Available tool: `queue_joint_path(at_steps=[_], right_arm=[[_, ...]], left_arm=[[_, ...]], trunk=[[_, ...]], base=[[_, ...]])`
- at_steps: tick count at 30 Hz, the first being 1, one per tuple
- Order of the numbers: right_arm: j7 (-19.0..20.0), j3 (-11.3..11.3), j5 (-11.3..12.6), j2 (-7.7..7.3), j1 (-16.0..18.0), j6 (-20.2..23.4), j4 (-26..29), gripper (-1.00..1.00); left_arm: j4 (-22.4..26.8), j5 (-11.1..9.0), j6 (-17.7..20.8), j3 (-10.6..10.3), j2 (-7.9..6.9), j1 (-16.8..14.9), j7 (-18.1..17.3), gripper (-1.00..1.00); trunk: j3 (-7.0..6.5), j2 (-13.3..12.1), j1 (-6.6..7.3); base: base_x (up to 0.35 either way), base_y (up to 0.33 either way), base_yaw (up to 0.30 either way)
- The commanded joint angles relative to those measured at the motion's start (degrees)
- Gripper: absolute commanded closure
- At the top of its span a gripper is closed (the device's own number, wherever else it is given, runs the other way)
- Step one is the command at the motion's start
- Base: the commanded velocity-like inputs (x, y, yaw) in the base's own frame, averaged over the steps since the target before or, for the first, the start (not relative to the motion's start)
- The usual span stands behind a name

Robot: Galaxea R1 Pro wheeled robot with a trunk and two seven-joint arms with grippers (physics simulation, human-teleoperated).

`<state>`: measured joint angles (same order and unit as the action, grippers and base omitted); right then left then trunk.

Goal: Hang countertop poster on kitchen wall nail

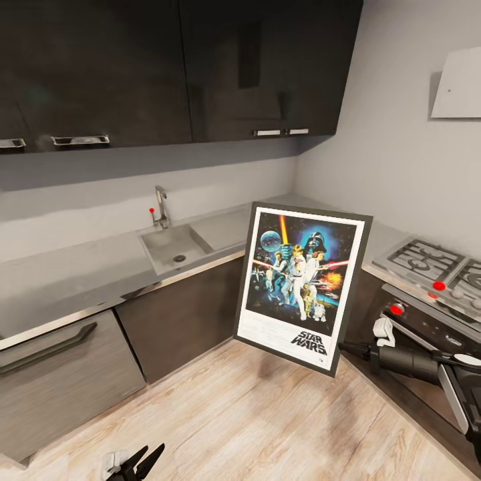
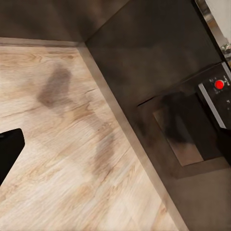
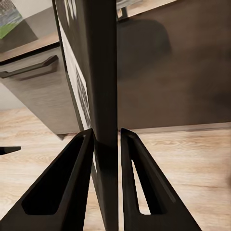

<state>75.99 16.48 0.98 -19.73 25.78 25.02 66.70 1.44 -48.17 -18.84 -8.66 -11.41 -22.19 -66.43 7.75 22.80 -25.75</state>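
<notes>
The poster point(image 1: 299, 284), a framed Star Wars print with a white border, hangs upright and slightly tilted in the air in front of the counter corner. My right gripper point(image 1: 342, 348) is shut on its lower right edge. In the right wrist view the two fingers point(image 3: 72, 168) clamp the thin black frame point(image 3: 103, 72) edge-on. The grey kitchen countertop point(image 1: 67, 274) runs along the left and back walls behind it. My left gripper point(image 1: 145, 461) hangs low over the wooden floor, open and holding nothing. I can make out no wall nail on the grey walls.
A sink point(image 1: 175, 246) with a tap point(image 1: 161, 207) is set in the worktop. The gas hob point(image 1: 427, 260) and an oven front with red knobs point(image 1: 397, 309) stand at the right. Dark upper cabinets point(image 1: 180, 67) hang above, and a white hood point(image 1: 457, 83) is on the right wall.
</notes>
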Motion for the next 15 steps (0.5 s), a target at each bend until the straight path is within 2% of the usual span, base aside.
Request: queue_joint_path(at_steps=[1,15], right_arm=[[0.3,0.0,0.2,0.01,0.1,0.7,0.0,1.0],[0.3,0.0,0.2,0.04,0.1,0.7,0.0,1.0]], left_arm=[[0.0,-0.4,-0.3,-0.5,-0.01,-0.1,-0.1,-1.0],[0.0,-0.4,-0.3,-0.5,-0.01,-0.1,-0.1,-1.0]], trunk=[[0.12,0.1,-0.03],[0.12,0.1,-0.03]], base=[[0.0,0.0,0.0],[0.0,0.0,0.0]])
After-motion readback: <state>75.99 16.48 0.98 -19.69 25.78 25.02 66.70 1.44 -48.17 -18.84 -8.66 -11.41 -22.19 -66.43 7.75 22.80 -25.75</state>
